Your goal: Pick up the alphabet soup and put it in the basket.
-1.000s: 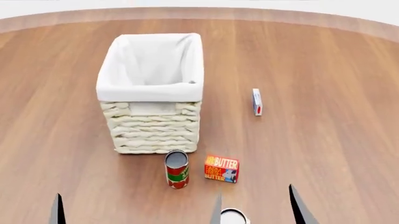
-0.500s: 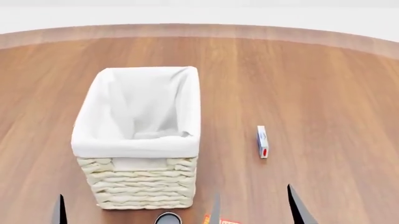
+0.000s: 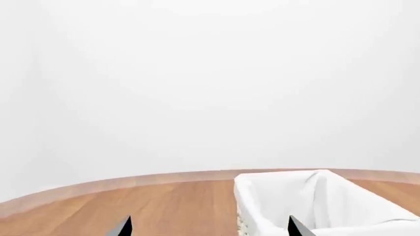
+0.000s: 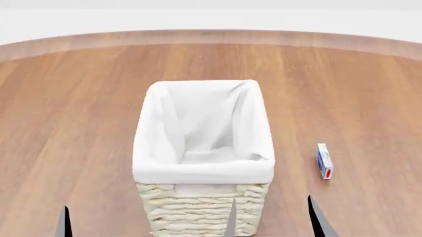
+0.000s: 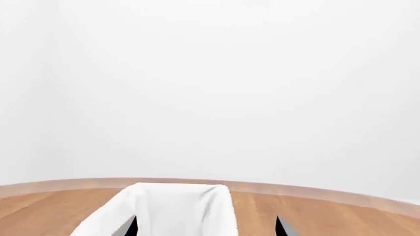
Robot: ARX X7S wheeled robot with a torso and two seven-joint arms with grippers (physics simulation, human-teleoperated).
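The alphabet soup is out of view in all frames. The basket, cream wicker with a white cloth liner, stands in the middle of the head view, and what shows of its inside is empty. It also shows in the left wrist view and the right wrist view. My right gripper is open and empty at the bottom edge, its fingertips on either side of the basket's near right corner. In the right wrist view its tips stand wide apart. My left gripper is open and empty, to the basket's left.
A small white and blue box with a red mark lies on the wooden table to the right of the basket. The table's curved far edge runs along the back, with a white wall behind it.
The head view has shifted: the basket has slid down and then to the right in the picture. The red-and-green can, the butter box and the white-topped can have dropped out of view.
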